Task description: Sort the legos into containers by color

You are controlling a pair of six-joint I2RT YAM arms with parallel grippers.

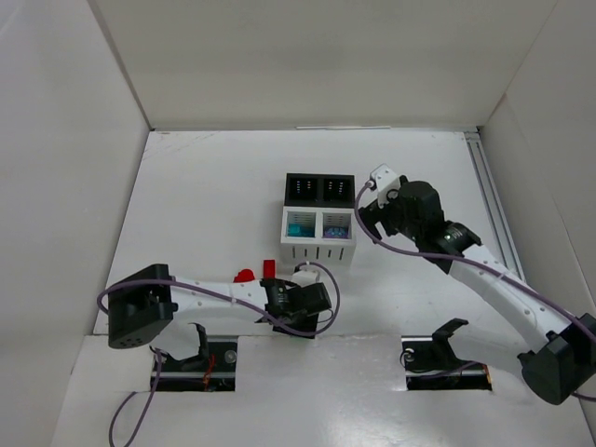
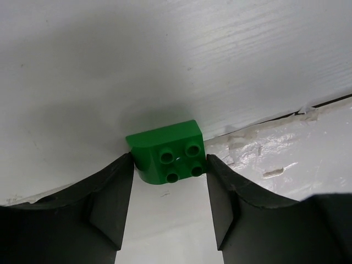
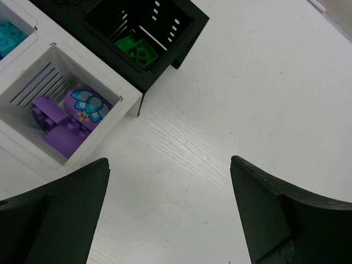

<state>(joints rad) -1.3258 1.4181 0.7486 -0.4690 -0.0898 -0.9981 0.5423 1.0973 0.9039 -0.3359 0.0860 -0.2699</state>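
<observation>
My left gripper is low near the table's front edge, its jaws closing on a green studded lego at the fingertips. Two red legos lie just left of it. The containers stand mid-table: a black pair behind a white slatted pair. The white bins hold teal and purple pieces. One black bin holds a green brick. My right gripper is open and empty, hovering just right of the bins.
White walls enclose the table on the left, back and right. A metal rail runs along the right side. A seam in the table surface runs past the green lego.
</observation>
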